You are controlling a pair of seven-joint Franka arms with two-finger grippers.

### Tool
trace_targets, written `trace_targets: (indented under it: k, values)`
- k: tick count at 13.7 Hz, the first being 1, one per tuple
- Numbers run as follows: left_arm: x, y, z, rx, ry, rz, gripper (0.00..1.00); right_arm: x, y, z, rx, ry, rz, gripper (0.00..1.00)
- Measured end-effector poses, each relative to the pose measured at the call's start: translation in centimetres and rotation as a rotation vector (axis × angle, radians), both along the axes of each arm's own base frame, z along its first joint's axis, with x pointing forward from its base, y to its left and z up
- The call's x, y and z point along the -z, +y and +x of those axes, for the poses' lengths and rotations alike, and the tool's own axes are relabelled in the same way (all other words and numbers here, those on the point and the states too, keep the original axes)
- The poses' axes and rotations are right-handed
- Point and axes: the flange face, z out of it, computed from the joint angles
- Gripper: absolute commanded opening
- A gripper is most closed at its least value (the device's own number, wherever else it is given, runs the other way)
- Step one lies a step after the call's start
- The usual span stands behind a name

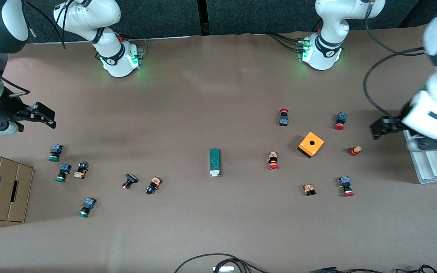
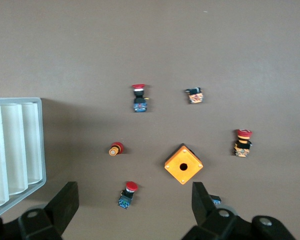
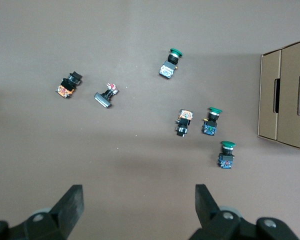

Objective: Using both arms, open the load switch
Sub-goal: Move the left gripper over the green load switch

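I have both arms raised at the table's two ends, the left moving and the right still, nothing held.

My left gripper has its fingers spread wide and empty; it hangs over the table beside a white ribbed tray. My right gripper is just as wide and empty, over bare table above a cluster of green-capped buttons.

The load switch lies alone mid-table, touching nothing. From the left gripper it sits at about nine o'clock in the front view; from the right gripper, about three o'clock. Its long axis runs twelve to six, white slider end at six, nearest the front camera.

I judge both grippers about equally distant, the left perhaps slightly nearer.
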Motion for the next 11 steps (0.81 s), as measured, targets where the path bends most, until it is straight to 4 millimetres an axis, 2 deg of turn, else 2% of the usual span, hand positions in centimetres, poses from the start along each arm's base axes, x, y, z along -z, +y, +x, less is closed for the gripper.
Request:
trace_targets:
  k: [1, 3, 4, 7, 8, 11]
  values:
    - [0.0, -1.7, -0.3, 0.028, 0.000, 0.004, 1.00, 0.0, 0.0, 0.0, 0.000, 0.002, 0.000, 0.99]
    - [0.8, -3.8, -0.5, 0.064, 0.012, 0.013, 1.00, 0.1, 0.0, 0.0, 0.000, 0.008, 0.000, 0.99]
    - [2.0, -4.4, -0.3, 0.074, 0.032, 0.022, 1.00, 0.2, 0.0, 0.0, 0.001, 0.010, 0.000, 0.99]
    - [7.2, -5.9, 1.0, 0.097, 0.114, 0.041, 1.00, 0.8, -0.1, 0.2, 0.004, 0.020, -0.001, 0.99]
    - [8.0, -6.4, 1.2, 0.105, 0.121, 0.045, 1.00, 1.0, 0.0, 0.4, 0.006, 0.024, 0.006, 0.99]
    - [7.8, -8.0, 0.9, 0.135, 0.114, 0.046, 1.00, 0.9, 0.5, 1.3, 0.014, 0.018, 0.059, 0.99]
